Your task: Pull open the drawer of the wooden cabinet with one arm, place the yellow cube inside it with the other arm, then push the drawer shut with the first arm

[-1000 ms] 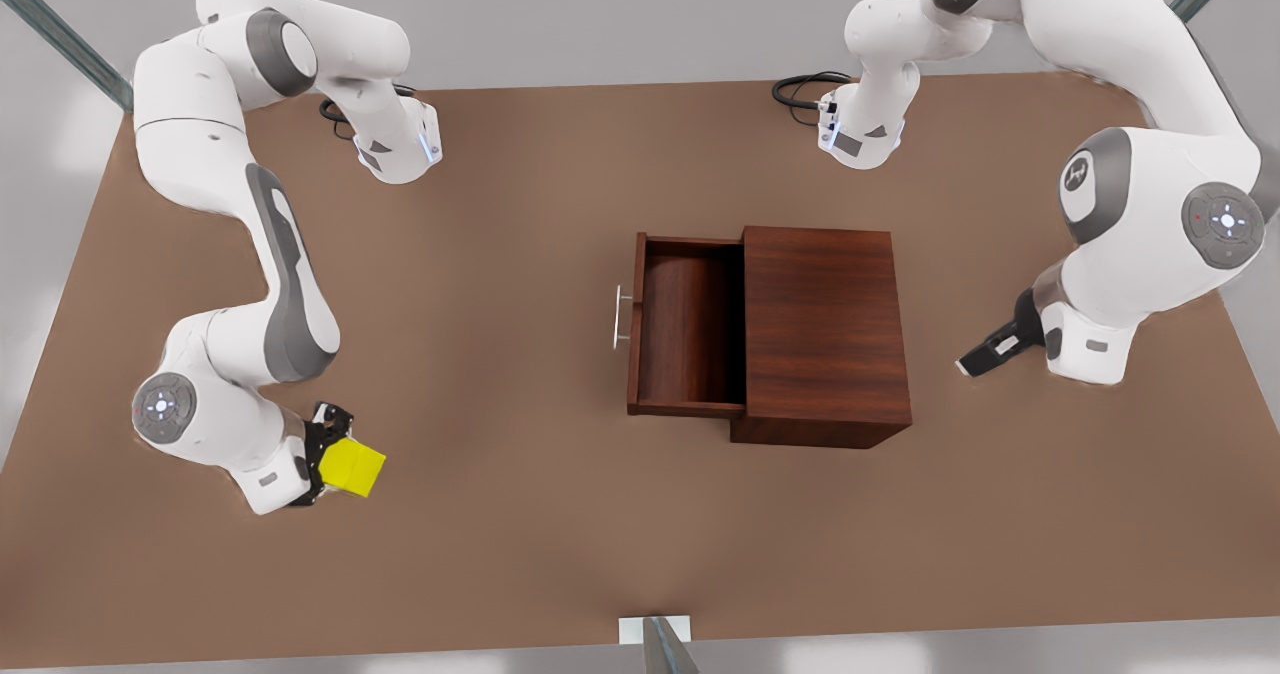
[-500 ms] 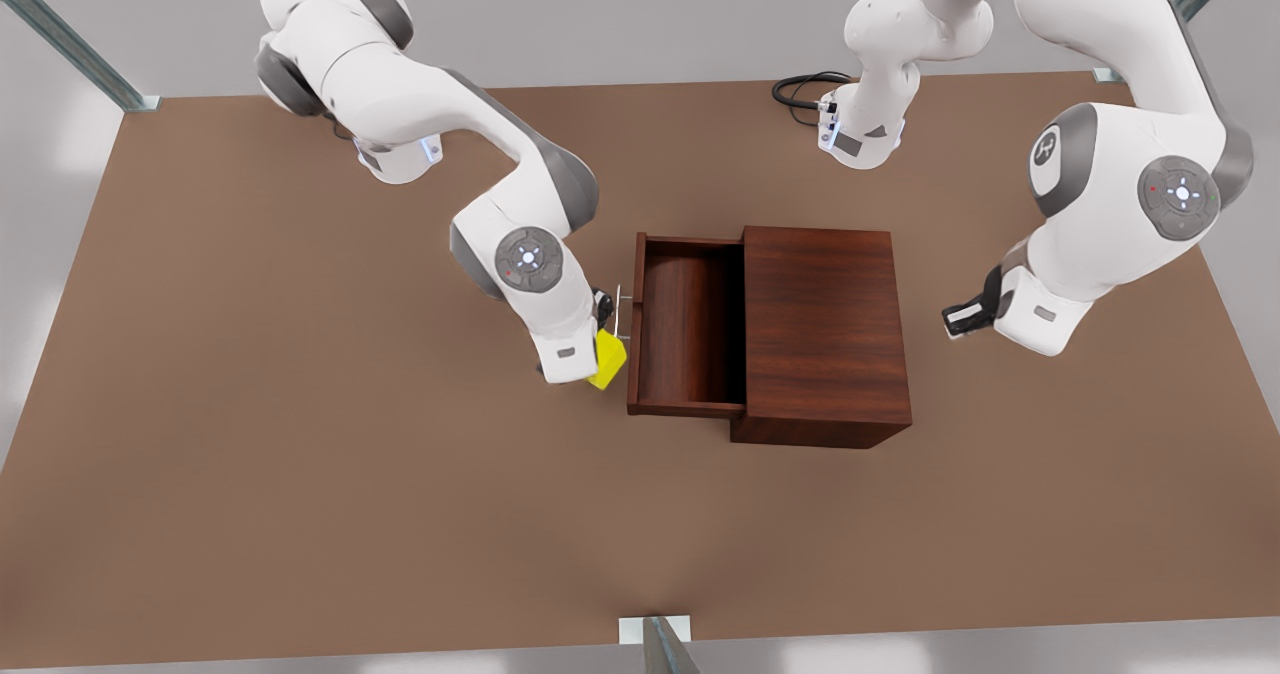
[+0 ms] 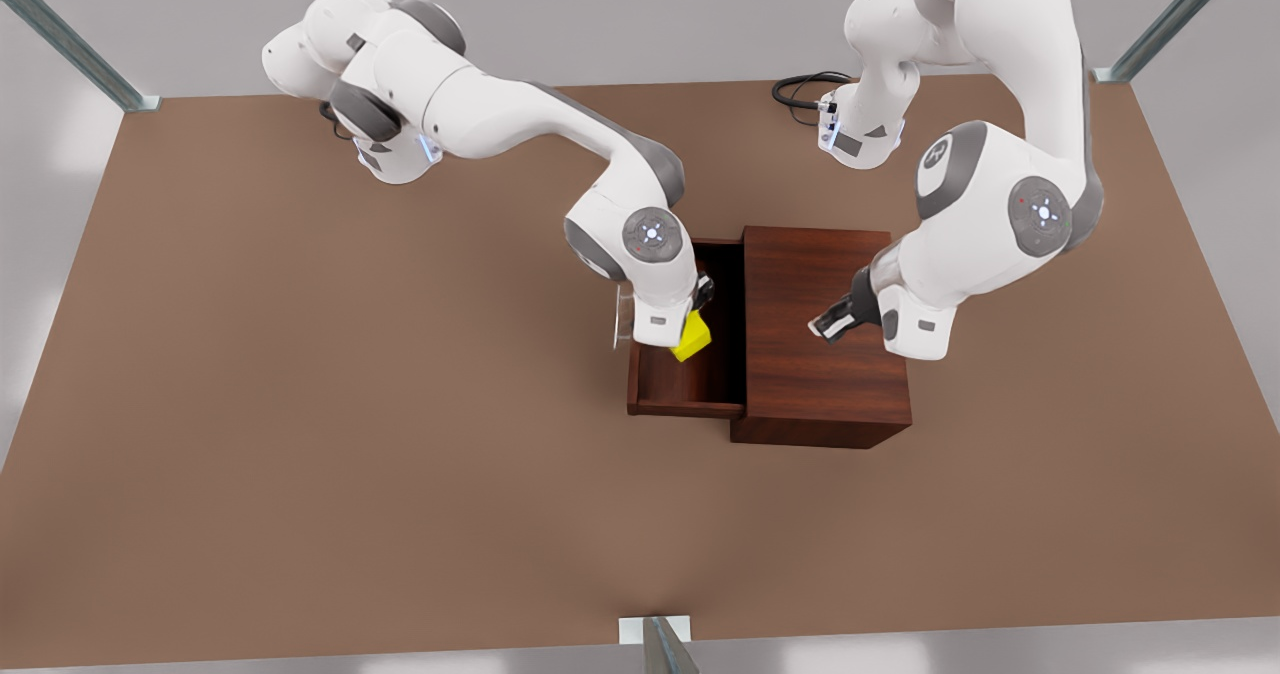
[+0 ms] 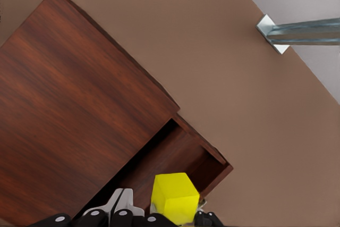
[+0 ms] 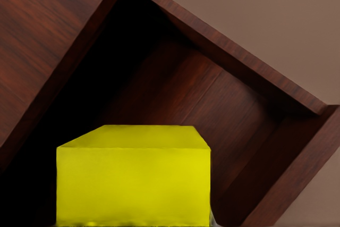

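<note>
Standing on the light brown desk (image 3: 300, 404), the boxy dark reddish-brown wooden cabinet (image 3: 800, 394) has its low-walled drawer (image 3: 690, 384) out, ready to receive. The left gripper (image 3: 828, 324) waits above the cabinet top, probably for the closing push. The right gripper (image 3: 695, 324) holds its fingers (image 3: 704, 292) clamped on the small bright yellow cube (image 3: 691, 339) over the drawer's hollow.

no readable text, labels, brands or numbers on anything in view

Two white robot arms, each ending in one black tool: the right tool (image 3: 697, 322) and the left tool (image 3: 822, 328). One wooden cabinet (image 3: 820, 384) with one drawer (image 3: 690, 386). One yellow cube (image 3: 692, 340). One table (image 3: 300, 404).
</note>
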You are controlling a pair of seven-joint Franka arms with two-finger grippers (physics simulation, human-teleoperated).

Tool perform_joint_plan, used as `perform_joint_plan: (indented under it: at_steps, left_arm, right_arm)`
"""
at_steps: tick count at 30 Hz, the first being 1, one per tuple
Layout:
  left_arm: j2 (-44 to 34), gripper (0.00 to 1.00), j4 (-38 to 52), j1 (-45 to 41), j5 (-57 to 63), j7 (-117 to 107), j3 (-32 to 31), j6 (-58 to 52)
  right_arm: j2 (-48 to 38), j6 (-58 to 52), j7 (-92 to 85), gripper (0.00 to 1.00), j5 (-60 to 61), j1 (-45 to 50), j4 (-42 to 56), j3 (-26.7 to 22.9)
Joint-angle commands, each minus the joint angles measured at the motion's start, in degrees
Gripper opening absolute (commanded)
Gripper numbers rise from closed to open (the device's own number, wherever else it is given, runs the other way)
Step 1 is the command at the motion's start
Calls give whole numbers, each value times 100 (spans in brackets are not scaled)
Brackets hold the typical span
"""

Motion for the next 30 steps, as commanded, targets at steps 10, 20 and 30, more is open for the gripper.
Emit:
perform_joint_plan:
  at_steps: [10,20,30]
  left_arm:
    - [364,21,3,-672,-207,-5519,7,1215]
    - [1322,21,73,-2289,425,-7216,34,2552]
    - [2298,21,91,-3458,1138,-7516,42,2657]
  right_arm:
    - [-2682,-1208,-836,100,470,-1945,-1068,-1688]
    - [-2709,-2026,-1517,100,639,-2983,-1227,-1778]
    - [-2709,-2035,-1631,100,647,-3000,-1218,-1778]
